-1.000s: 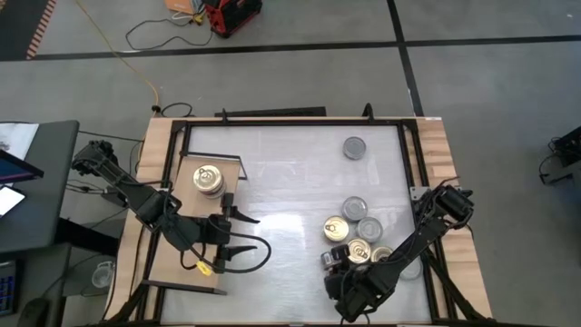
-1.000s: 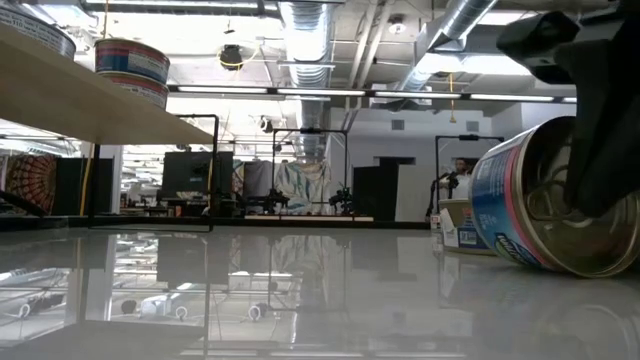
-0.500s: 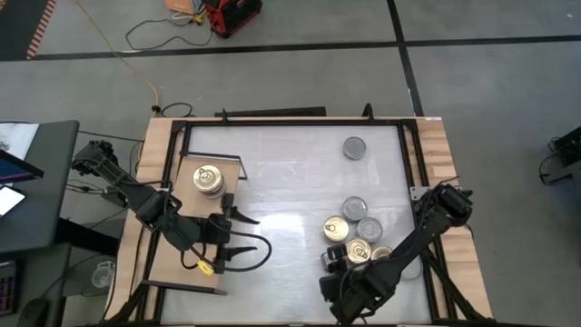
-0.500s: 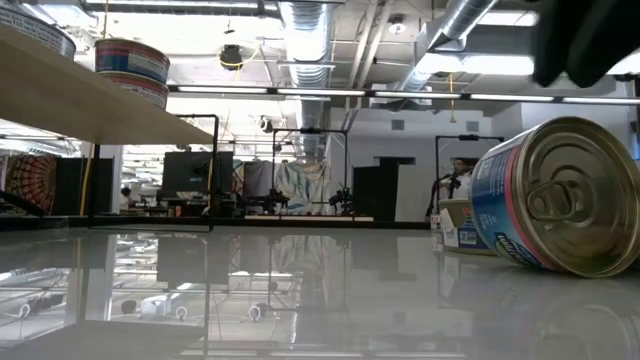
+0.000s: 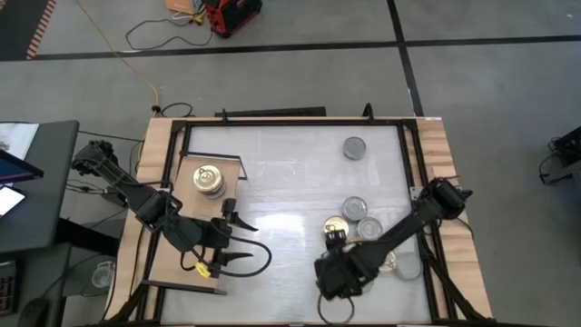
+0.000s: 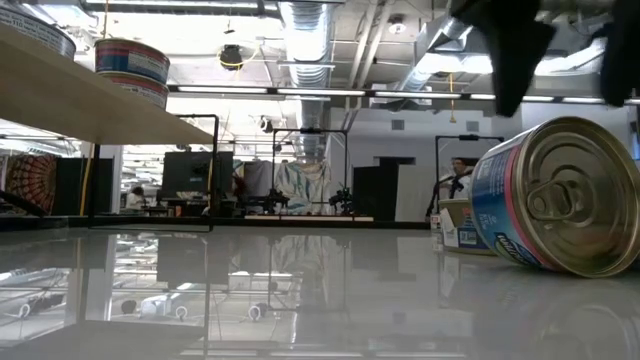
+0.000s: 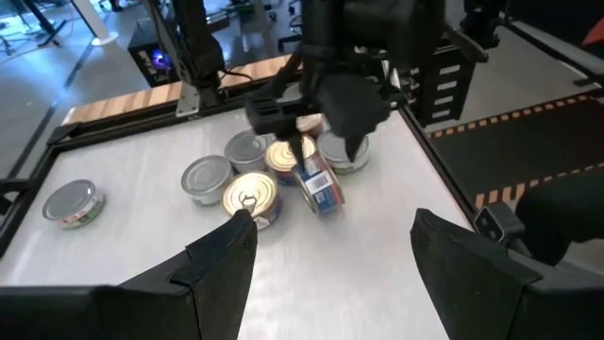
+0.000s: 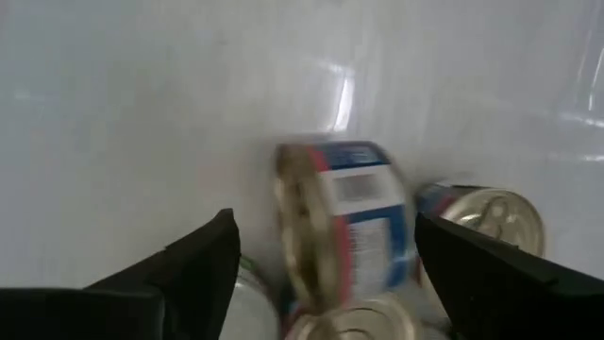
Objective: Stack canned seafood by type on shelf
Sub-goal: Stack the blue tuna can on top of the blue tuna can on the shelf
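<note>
Since a second ago the right gripper (image 5: 338, 272) has been opened and lifted off the tipped tin (image 6: 555, 195), which is left lying on its side on the table (image 5: 281, 182) with its gold pull-tab top facing the low camera; in the earlier low view a dark finger covered that top, and now the fingers hang spread above it at the upper right of the frame, holding nothing. In the high view the gripper has been drawn from the bottom edge up towards the tin cluster (image 5: 359, 227) at lower right.

Nearest in the low view, the tipped tin rests at right. In the left wrist view it is seen at the near edge of the cluster, just below the right gripper, with upright gold-topped and silver-topped tins touching or just beside one another behind it.

The left gripper (image 5: 238, 240) is held partly open and empty at the right edge of the shelf (image 5: 172, 263), lower left of the high view.

Farther off, one small stack (image 5: 208, 179) of gold-topped tins stands on the shelf at middle left. A single silver tin (image 5: 354, 147) sits well apart at upper right of the table.

The task is judged to be at an early stage: only one stack is shelved, while most tins remain on the table, and only one silver-looking tin can be seen on the shelf.
</note>
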